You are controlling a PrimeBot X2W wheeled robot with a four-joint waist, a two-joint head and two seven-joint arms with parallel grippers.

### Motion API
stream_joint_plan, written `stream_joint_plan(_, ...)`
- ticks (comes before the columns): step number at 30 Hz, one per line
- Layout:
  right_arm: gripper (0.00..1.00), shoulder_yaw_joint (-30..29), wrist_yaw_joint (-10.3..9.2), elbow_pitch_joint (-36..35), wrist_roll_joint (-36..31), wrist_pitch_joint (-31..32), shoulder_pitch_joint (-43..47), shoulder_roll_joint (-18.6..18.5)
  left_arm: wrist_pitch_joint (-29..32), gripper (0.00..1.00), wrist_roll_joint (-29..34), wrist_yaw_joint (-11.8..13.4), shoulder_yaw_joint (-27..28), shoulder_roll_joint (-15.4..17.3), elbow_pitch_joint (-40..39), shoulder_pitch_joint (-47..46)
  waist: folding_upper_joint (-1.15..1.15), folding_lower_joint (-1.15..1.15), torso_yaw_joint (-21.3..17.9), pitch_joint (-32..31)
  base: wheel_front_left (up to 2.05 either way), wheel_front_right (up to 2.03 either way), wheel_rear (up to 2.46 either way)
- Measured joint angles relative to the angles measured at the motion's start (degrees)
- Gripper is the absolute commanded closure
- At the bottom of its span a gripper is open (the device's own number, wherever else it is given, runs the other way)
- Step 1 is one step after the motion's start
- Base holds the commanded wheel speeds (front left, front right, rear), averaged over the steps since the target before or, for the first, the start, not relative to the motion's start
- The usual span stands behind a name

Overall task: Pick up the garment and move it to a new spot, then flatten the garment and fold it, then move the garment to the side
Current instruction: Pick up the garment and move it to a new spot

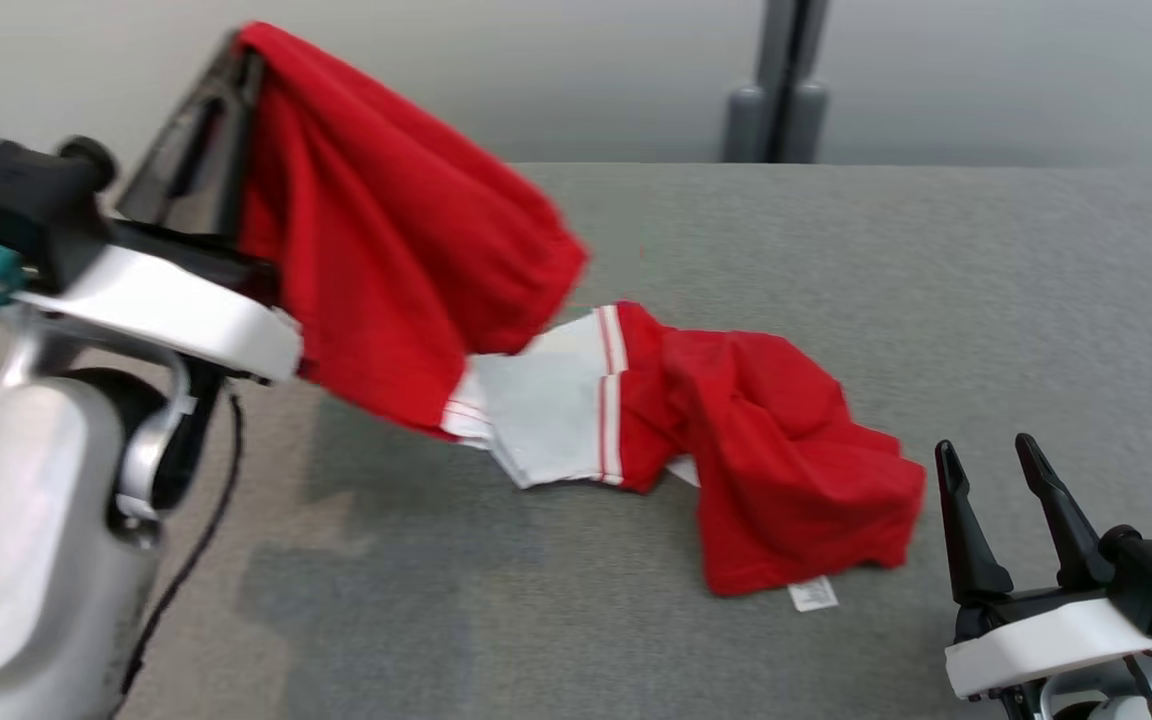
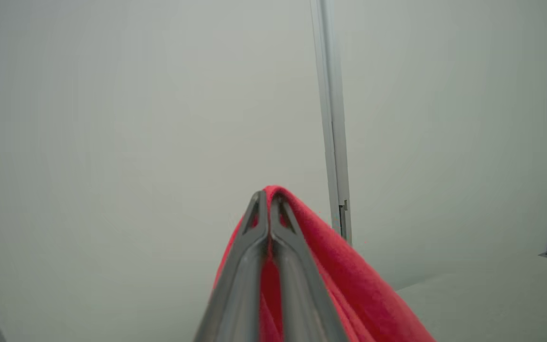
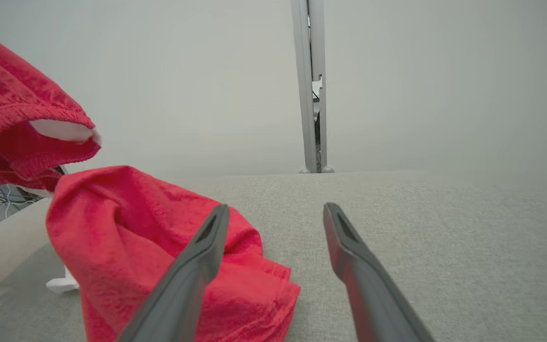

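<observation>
The garment [image 1: 396, 260] is red with a white panel edged in red stripes and a small white label. My left gripper [image 1: 236, 45] is raised at the upper left, shut on one end of it; in the left wrist view the red cloth [image 2: 330, 256] drapes over the closed fingers [image 2: 268, 199]. The other end of the garment [image 1: 786, 470] lies crumpled on the grey table [image 1: 936, 280]. My right gripper [image 1: 986, 455] stands open at the lower right, just beside the crumpled end [image 3: 136, 237], with nothing between its fingers [image 3: 273, 213].
A grey post [image 1: 781, 90] stands behind the table's far edge, in front of a pale wall. A black cable [image 1: 196, 540] hangs by my left arm. Bare table surface stretches to the right and front.
</observation>
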Motion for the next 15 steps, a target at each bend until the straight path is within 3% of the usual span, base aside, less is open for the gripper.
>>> stream_joint_plan(9, 0.00, 0.35, 0.00, -2.03, -1.33, 1.89, -0.71, 0.04, -2.29, 1.00, -4.07, -0.12, 7.56, 4.38, 5.23, 0.19, 0.00, 0.00, 10.56, 0.24, 0.00, 0.00, 0.00)
stream_joint_plan(15, 0.00, 0.94, 0.00, -4.37, -3.20, 4.42, -2.63, 0.03, -8.28, 1.00, -7.06, -2.15, 11.76, 5.30, 15.61, -0.70, 0.00, 0.00, 13.37, 4.41, 0.00, 0.00, 0.00)
